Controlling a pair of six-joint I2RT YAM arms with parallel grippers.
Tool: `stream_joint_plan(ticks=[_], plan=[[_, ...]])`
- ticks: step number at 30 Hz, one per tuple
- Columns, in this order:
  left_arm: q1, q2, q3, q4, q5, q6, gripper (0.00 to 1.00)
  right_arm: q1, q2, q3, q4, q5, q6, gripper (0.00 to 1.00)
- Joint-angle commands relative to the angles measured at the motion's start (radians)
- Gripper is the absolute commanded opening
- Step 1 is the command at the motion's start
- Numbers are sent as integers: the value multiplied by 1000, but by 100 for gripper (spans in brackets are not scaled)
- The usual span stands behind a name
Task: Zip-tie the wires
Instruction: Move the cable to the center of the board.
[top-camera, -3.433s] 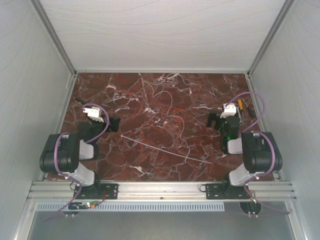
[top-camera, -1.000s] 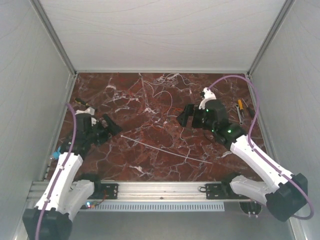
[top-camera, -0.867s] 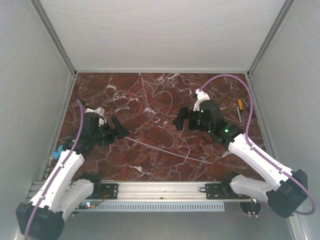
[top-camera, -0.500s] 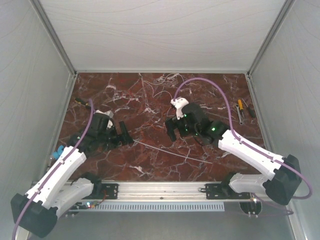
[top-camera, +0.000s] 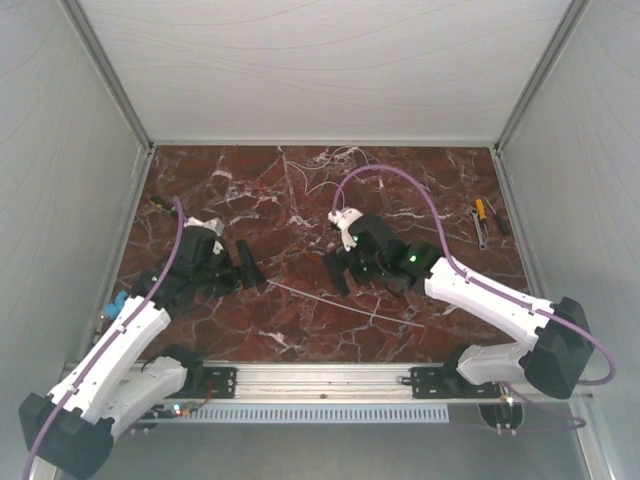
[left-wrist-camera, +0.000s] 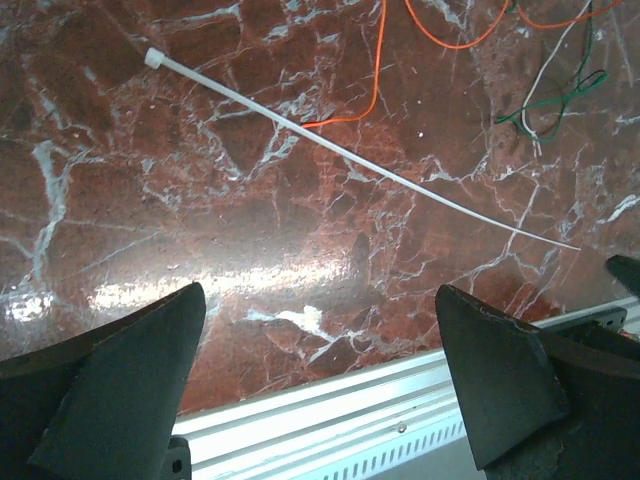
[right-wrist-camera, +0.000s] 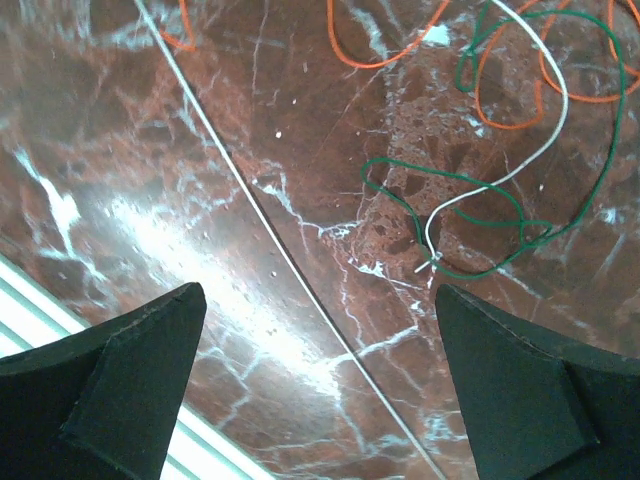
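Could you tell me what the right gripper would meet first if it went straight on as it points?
Probably the long, thin, pale grey-white plastic zip tie, lying on the red marble tabletop in line with the open right gripper; depth is unclear.

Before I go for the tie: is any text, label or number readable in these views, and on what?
None can be read.
The zip tie, the wires and the table show no print.
The tools at the table's right edge are too small to tell.

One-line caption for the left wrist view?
Open left hand over the table; zip tie lies diagonally ahead, wires beyond it.
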Motion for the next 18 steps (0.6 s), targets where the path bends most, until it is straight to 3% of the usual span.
stream_joint_plan(ticks=[1, 4, 7, 14, 18], plan=[[-5, 5, -16, 111, 56, 6, 98, -110, 23, 118, -48, -42, 315, 98], [-5, 37, -45, 210, 163, -13, 96, -228, 81, 198, -147, -124, 490, 98], [-11, 76, -82, 325, 220, -69, 92, -302, 80, 192, -148, -160, 560, 98], [-29, 249, -6, 419, 168, -38, 92, -474, 117, 156, -84, -319, 545, 98], [-43, 331, 13, 494, 173, -12, 91, -503, 187, 187, -84, -328, 483, 98]])
